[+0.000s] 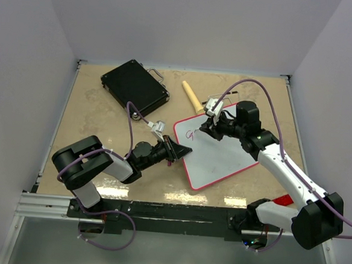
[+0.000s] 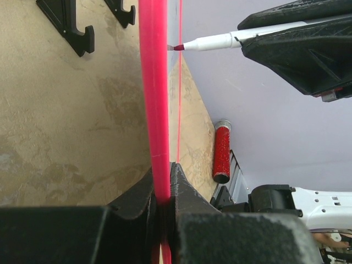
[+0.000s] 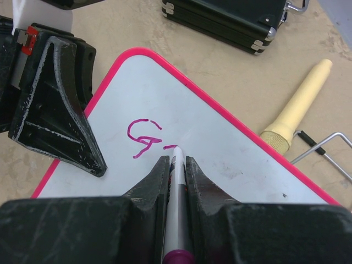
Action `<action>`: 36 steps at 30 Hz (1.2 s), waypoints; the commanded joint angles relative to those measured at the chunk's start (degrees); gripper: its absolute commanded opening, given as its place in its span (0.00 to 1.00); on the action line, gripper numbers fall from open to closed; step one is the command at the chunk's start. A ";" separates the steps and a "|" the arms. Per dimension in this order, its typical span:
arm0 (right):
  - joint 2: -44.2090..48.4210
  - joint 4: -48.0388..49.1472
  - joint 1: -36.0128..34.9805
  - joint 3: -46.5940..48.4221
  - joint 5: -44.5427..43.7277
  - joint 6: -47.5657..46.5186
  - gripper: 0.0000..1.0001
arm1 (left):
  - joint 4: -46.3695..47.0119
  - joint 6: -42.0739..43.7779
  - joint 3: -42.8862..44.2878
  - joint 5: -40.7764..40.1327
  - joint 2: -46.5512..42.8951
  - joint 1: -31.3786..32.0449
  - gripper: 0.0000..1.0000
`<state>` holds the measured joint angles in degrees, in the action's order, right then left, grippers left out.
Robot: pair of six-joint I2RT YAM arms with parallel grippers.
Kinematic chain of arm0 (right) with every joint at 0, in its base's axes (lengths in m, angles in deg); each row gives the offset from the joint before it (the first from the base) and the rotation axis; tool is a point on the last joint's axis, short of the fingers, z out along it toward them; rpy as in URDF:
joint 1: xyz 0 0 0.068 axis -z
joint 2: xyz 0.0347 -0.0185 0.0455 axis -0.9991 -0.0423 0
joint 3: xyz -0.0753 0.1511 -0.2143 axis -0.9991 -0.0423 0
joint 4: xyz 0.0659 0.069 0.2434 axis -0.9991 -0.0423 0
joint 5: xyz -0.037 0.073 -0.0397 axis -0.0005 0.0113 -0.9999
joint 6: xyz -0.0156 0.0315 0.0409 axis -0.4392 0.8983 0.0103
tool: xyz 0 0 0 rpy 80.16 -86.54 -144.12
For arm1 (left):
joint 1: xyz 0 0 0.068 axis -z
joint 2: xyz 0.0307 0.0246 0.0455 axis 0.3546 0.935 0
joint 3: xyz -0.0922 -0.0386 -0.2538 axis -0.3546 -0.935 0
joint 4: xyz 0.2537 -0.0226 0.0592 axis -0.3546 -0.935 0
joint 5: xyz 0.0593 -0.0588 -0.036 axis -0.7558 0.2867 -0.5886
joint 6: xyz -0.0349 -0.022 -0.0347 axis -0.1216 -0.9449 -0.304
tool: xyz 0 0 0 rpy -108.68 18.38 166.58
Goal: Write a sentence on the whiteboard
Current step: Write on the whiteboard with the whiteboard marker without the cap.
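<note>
Top: the whiteboard [image 1: 219,162] is held tilted above the counter [image 1: 92,120], 3 o'clock of centre; I am watching the left end effector [image 1: 184,149] pinching its 9 o'clock edge.
Left wrist: jaws are clamping the pink rim.
Right wrist: the right end effector [image 3: 176,160] is pinching the marker [image 3: 177,184], tip meeting the board beside the sentence [image 3: 143,137], only a "G".

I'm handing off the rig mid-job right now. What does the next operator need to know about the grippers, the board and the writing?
Left gripper: shut on the whiteboard, clamping the pink rim on its left edge.
Right gripper: shut on the marker, with the tip at the board.
Done: the sentence so far is only a "G" and the start of the next stroke.
Left: all the remaining words.
The black case lies beyond the board, apart from it.
</note>
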<state>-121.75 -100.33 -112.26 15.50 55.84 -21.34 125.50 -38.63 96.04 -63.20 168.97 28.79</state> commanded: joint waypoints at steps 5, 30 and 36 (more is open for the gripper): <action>-0.19 -3.46 0.17 0.66 -2.15 -2.92 0.00 | 12.45 4.47 0.26 2.06 -1.31 -0.17 0.00; -2.39 -1.99 -0.01 4.35 0.93 -2.23 0.00 | 12.54 4.30 0.43 2.41 -1.31 -0.43 0.00; 0.68 -3.04 1.13 4.09 2.58 -2.31 0.00 | 12.72 4.30 0.17 2.50 -1.05 -0.43 0.00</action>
<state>-123.81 -104.87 -112.18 17.99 58.85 -24.22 125.42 -38.96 95.97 -62.43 168.97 28.05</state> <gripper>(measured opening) 0.141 0.090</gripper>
